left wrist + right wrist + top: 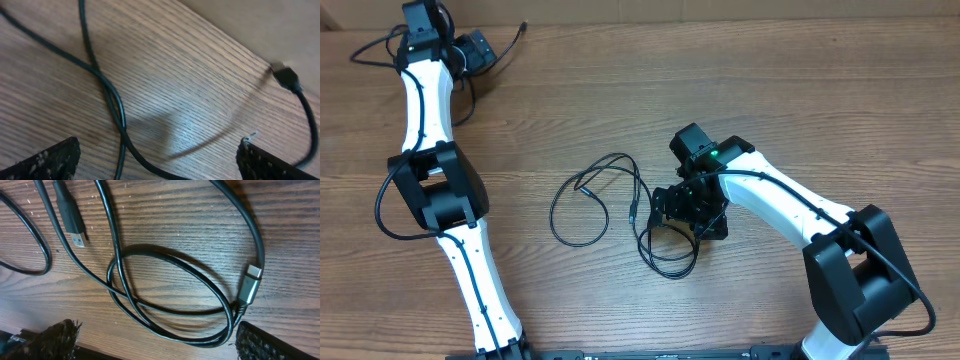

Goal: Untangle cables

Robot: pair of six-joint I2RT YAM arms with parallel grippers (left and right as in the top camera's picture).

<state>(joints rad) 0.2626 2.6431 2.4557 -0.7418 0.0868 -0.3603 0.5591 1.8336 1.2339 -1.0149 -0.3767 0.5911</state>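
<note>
Black cables lie as loose loops on the middle of the wooden table. My right gripper hovers open over their right-hand coil. In the right wrist view the coil lies between the open jaws, with a silver plug and a blue-tipped USB plug nearby. My left gripper is at the far left back, open. In the left wrist view, two crossing strands run between its jaws, and a plug end lies to the right.
The plug end of the back cable lies near the table's far edge, against a tan wall. Thicker arm wires hang beside the left arm. The right arm's base stands at the front right.
</note>
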